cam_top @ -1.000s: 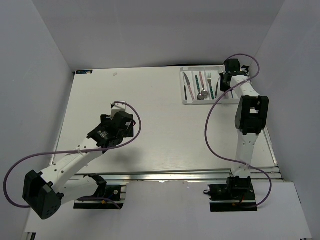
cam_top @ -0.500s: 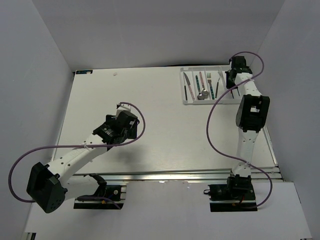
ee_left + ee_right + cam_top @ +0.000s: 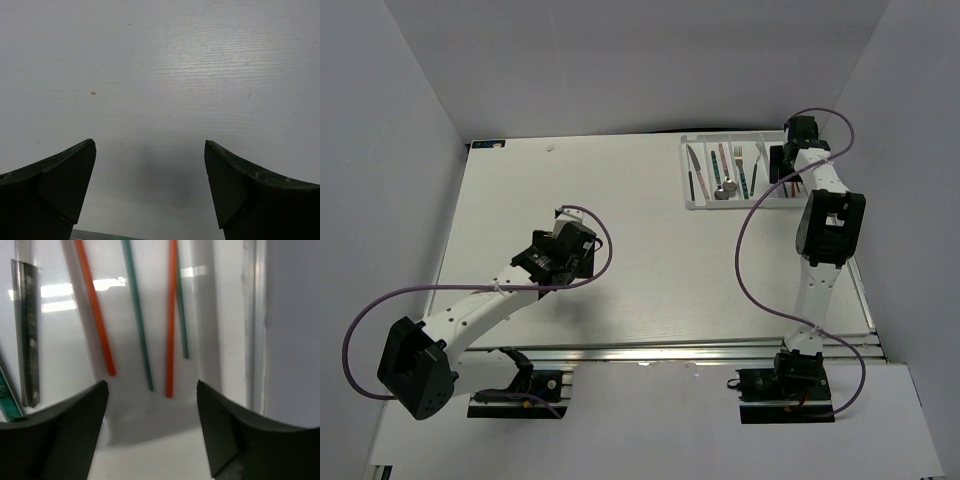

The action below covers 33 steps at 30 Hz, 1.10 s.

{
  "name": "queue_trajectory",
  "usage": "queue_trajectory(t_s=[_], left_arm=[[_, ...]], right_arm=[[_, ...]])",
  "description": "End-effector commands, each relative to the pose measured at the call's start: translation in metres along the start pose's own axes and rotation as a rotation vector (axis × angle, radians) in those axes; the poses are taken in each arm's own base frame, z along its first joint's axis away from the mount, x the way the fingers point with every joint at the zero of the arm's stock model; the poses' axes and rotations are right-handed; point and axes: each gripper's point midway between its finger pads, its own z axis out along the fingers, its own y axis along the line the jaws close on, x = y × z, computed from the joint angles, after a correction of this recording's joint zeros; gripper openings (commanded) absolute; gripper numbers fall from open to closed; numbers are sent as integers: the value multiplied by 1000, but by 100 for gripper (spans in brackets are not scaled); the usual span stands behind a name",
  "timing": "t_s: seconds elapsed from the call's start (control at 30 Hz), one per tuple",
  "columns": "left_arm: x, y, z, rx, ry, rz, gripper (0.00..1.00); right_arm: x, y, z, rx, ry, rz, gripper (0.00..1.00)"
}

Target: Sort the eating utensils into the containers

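Observation:
The white tray (image 3: 684, 192) with its long containers lies at the table's back right. Eating utensils rest in it: a knife (image 3: 691, 170), a spoon (image 3: 726, 186) and a teal-handled fork (image 3: 742, 170). My right gripper (image 3: 782, 163) hovers over the tray's right end. In the right wrist view it (image 3: 152, 390) is open and holds nothing. Below it, in one compartment, lie two red chopsticks (image 3: 95, 310) and two teal ones (image 3: 137, 315). A dark-handled utensil (image 3: 27, 335) lies one compartment to the left. My left gripper (image 3: 563, 248) (image 3: 150, 150) is open over bare table.
The tray's right wall (image 3: 252, 315) runs close beside my right finger. The table's right edge (image 3: 860, 270) is near the right arm. White walls enclose the table on three sides. A small dark label (image 3: 488, 144) sits at the back left corner.
My right gripper has opened over the tray's right compartment and shifted slightly right. The left arm has come down a little, its gripper still open.

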Motion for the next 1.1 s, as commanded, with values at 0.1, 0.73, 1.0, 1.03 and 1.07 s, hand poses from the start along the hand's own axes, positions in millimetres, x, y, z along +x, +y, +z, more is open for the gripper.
queue_trajectory(t_s=[0.1,0.73,1.0,1.03,1.07], left_arm=[[-29,48,-12,-187,-104,-139,98],[-68,162,-103,-363,-493,-577,98],[-66,158,-103,-328,-496,-586,98],[-66,158,-103,-328,-496,-586,98],[-66,158,-103,-326,-497,-585,98]], right_arm=[[-53,-7,-127,-73,-221,139,89],[109,82,-336,-492,-557,141,89],[126,95,-342,-515,-582,111,89],[127,96,-340,-517,-575,110,89],[126,97,-340,-520,-571,115,89]])
